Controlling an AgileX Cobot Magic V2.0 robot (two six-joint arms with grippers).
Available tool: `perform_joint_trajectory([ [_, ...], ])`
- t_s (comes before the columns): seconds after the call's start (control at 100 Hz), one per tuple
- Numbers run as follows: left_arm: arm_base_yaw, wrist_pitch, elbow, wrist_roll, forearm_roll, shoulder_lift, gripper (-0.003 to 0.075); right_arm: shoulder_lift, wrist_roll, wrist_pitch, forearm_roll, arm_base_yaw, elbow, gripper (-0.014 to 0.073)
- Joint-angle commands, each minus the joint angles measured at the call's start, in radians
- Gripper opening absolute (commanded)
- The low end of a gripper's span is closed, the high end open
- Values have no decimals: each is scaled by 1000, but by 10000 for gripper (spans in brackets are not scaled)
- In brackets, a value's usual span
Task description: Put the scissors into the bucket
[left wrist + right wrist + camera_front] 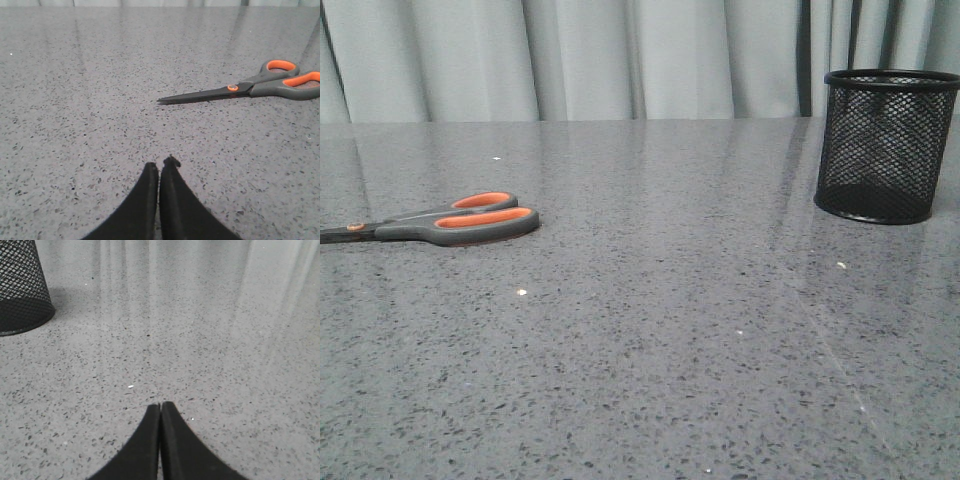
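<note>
Scissors [450,222] are lying flat on the speckled grey worktop [660,330] at the left edge of the front view, blades closed and running out of frame, orange-lined handles pointing toward centre. Bucket [886,145] is standing upright at the upper right, well apart from them. Left gripper [160,167] is hovering over bare worktop near the blade tips, jaws pressed together, holding nothing. Right gripper [160,407] is showing jaws likewise closed and empty, with the bucket in the upper left of its view.

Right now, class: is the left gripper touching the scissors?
Apart. In the left wrist view the left gripper, shut, sits with a clear stretch of bare table between its tips and the scissors.
</note>
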Motion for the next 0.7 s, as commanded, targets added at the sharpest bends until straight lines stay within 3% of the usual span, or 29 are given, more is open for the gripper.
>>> perform_joint_trajectory([
  [0.0, 2, -53, 41, -11, -7, -26, -20, -23, -3, -29, -2, 2, 5, -46],
  [0.51, 2, -53, 41, -11, -7, -26, -20, -23, -3, -29, -2, 2, 5, -46],
  [0.69, 2, -42, 41, -9, 78, -26, -20, -23, -3, -29, -2, 2, 5, -46],
])
